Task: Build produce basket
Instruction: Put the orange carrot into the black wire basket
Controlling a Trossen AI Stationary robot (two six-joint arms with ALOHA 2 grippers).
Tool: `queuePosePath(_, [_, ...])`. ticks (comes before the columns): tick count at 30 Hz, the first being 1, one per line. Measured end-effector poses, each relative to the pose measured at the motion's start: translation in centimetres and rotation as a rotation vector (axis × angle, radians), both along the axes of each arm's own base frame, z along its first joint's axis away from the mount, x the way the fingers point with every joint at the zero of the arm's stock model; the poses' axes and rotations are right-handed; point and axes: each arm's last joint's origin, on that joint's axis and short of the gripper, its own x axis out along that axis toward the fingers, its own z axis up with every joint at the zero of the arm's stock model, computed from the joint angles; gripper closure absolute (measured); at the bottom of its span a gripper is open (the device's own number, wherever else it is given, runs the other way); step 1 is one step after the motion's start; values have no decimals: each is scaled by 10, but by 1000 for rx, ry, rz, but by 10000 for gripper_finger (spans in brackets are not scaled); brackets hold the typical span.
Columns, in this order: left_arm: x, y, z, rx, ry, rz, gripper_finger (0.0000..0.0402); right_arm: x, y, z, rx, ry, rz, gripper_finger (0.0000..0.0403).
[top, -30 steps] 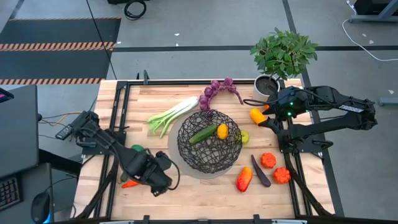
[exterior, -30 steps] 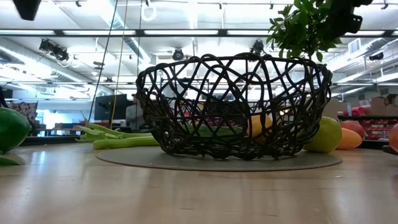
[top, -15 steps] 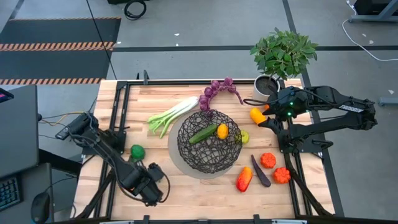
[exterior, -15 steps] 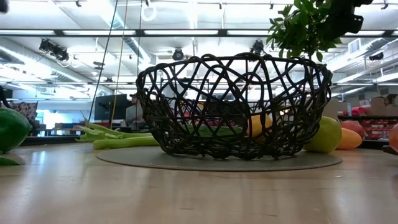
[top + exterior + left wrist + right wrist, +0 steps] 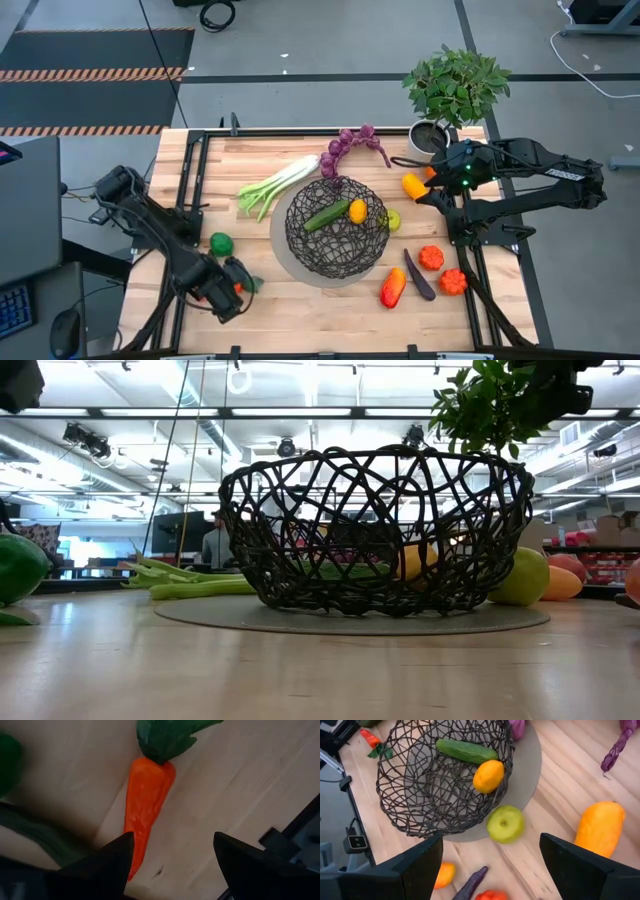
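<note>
Left gripper (image 5: 232,292) sits low over the table's near left corner, fingers spread, one carrot (image 5: 146,802) lying on the wood between them, untouched. One round green pepper (image 5: 221,243) just beside that arm. One leek (image 5: 274,184) further back, greens fanned out. One basket (image 5: 336,228) mid-table on its pale disc (two items inside: one cucumber (image 5: 327,215), one lemon (image 5: 357,210)). One string of purple onions behind the basket, close to the rim. One yellow-green fruit (image 5: 505,823) touching the disc's right edge. One orange pepper (image 5: 414,186) right of that. Near front right: one orange-red pepper (image 5: 392,287), one dark aubergine (image 5: 419,275), two small red peppers (image 5: 431,257) well apart from the basket. Right gripper (image 5: 437,180) hangs at the far right by the orange pepper, fingers spread, holding nothing. One potted plant (image 5: 455,88) at the far right corner. Table (image 5: 300,310) is pale wood planks with black rails; grey floor and hazard striping around it, ceiling strip lights and a person standing far off in the low view.
</note>
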Motion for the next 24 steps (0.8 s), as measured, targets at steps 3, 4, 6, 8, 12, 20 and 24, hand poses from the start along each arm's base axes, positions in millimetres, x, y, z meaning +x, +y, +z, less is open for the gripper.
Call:
queuePosePath(3, [-5,4,-12,-34,7,-6,123,0,0,0,17,0,-22,68])
queuePosePath(4, [-7,5,-17,-32,23,-8,123,0,0,0,24,-1,-30,68])
queuePosePath(6, [-11,9,-24,-10,50,-6,123,0,0,0,33,-2,-41,68])
queuePosePath(8, [-12,13,-30,11,55,9,123,0,0,0,41,-1,-52,68])
queuePosePath(12, [-11,16,-34,43,26,9,126,0,0,0,44,-1,-55,68])
queuePosePath(20, [-14,19,-53,9,-5,46,135,-1,0,-1,57,17,-58,68])
queuePosePath(24, [-15,24,-58,22,13,80,144,-1,0,-1,58,18,-54,68])
